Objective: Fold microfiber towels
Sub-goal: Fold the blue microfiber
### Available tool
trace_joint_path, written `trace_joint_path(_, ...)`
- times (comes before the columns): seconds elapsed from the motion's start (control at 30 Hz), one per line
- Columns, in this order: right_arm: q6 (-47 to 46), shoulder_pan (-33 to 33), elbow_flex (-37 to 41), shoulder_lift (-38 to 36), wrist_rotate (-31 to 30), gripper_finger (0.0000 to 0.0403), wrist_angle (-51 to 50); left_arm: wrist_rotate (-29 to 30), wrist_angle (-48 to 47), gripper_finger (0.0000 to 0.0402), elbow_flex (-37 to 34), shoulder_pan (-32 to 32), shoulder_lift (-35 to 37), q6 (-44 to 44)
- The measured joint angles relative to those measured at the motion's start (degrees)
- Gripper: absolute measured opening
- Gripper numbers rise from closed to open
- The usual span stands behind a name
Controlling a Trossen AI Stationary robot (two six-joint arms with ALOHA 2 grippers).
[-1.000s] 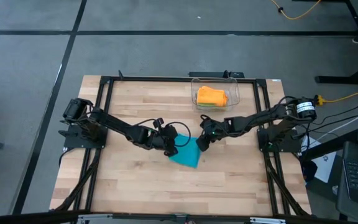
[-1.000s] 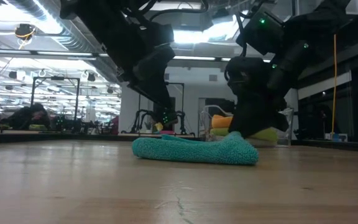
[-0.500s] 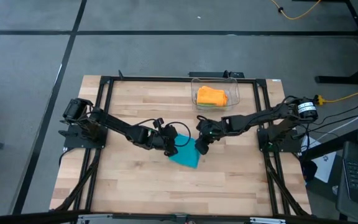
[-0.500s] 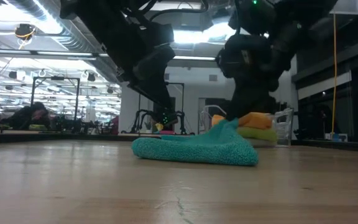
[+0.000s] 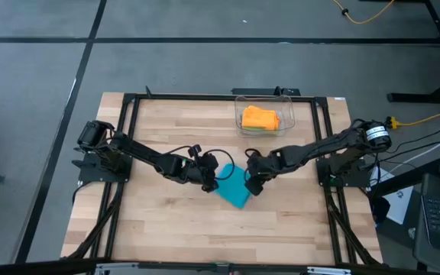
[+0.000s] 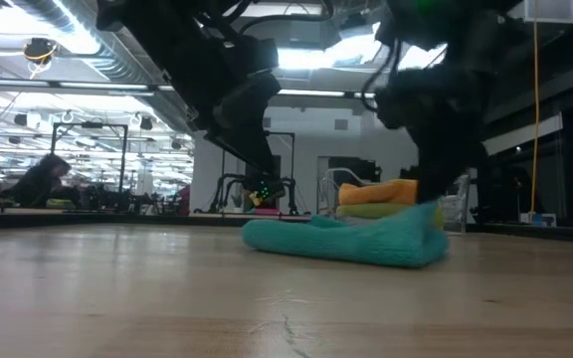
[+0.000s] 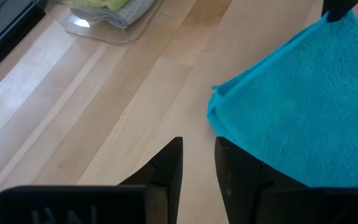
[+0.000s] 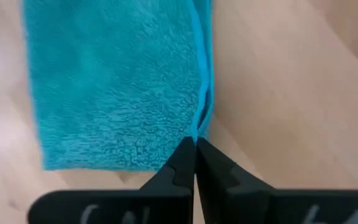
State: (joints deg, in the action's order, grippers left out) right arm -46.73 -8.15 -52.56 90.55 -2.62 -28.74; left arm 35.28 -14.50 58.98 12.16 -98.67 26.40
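A teal blue towel [image 5: 234,189], folded over, lies mid-table between my two grippers. My right gripper [image 5: 252,184] is shut on its right end. My left gripper [image 5: 211,181] stands open just left of the towel. In the left wrist view its fingers [image 7: 199,162] have nothing between them, and the towel [image 7: 303,106] lies beside one finger. Whether that finger touches it, I cannot tell. An orange towel [image 5: 258,117] rests on a lime green one [image 6: 376,210] inside the clear bin [image 5: 290,122]. My right gripper pinches the teal towel's hemmed edge [image 8: 199,127] between its two fingers, close to a corner. The hem looks doubled there. The fingers come steeply from above. That end [image 6: 428,214] is raised a little, and the rest of the towel lies slack on the table.
The clear bin stands at the far edge, right of centre. Black frame rails [image 5: 128,153] run along the table's sides. Bare wood lies toward the near edge [image 5: 220,237]. A person sits in the room beyond the table [image 6: 43,184].
My right gripper has taken hold of the teal towel's right end, risen and tipped steeper. It has moved toward the table's near right. The towel has slid along the table to the right, its right end lifted.
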Motion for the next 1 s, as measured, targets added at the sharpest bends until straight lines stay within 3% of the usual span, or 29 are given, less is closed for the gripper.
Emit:
trace_joint_path(0.27, -0.35, 0.01, 3.86, 0.03, 0.15, 0.0018, -0.12, 0.01, 0.00, 0.0086, 0.00, -0.04, 0.00, 0.19)
trace_joint_path(0.5, 6.25, 0.01, 1.27, 0.06, 2.13, 0.0098, -1.10, 0.01, 0.00, 0.0086, 0.00, -0.05, 0.00, 1.58)
trace_joint_path(0.67, 8.10, 0.01, -3.82, 0.06, 2.27, 0.0142, -10.45, 0.01, 0.00, 0.0086, 0.00, -0.04, 0.00, 1.66)
trace_joint_path(0.9, 5.93, -1.33, -8.49, 0.06, -1.54, 0.0148, -19.71, 0.02, 0.00, 0.0086, 0.00, -0.04, 0.00, 1.68)
trace_joint_path(1.0, 12.99, -3.80, -8.27, 0.06, -1.53, 0.0148, -18.60, 2.34, 0.00, 0.0086, 0.00, -0.01, 0.00, 1.80)
